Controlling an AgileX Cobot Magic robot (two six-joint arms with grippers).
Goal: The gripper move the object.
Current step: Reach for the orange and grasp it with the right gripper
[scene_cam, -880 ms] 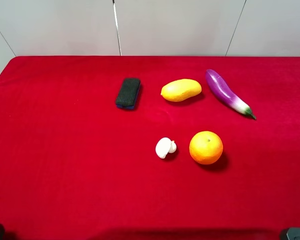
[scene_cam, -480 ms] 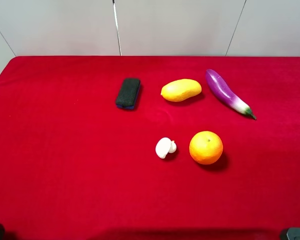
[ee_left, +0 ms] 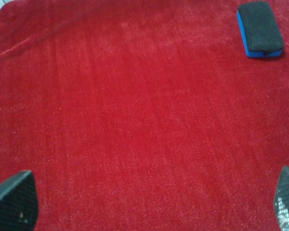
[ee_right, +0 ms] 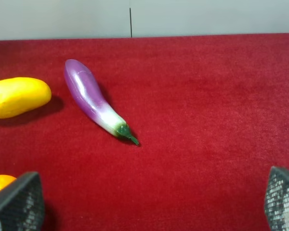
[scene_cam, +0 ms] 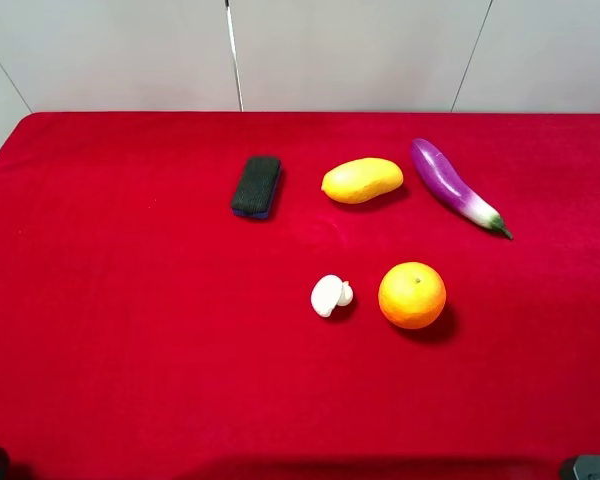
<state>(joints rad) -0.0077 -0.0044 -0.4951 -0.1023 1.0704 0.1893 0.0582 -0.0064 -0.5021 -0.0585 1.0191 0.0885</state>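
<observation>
Resting on the red cloth [scene_cam: 130, 320], the orange [scene_cam: 412, 295] stood alone, touching nothing but the fabric. My left gripper [ee_left: 149, 202] was spread wide, its two mesh-textured fingertips [ee_left: 12, 204] far apart with only cloth between them; it held nothing. My right gripper [ee_right: 148, 202] was likewise spread wide and empty. In the right wrist view a sliver of the orange [ee_right: 0, 183] showed beside one fingertip [ee_right: 17, 202], outside the gap between the two.

A white mushroom [scene_cam: 330, 296] lay just left of the orange, close but apart. A yellow mango [scene_cam: 362, 180] lay beyond the orange, toward the wall and slightly left. A purple eggplant [scene_cam: 455, 186] lay beyond the orange and to its right, green stem end angled toward the near right. A dark eraser [scene_cam: 256, 186] on a blue base lay well beyond and left of the orange, past the mango.
</observation>
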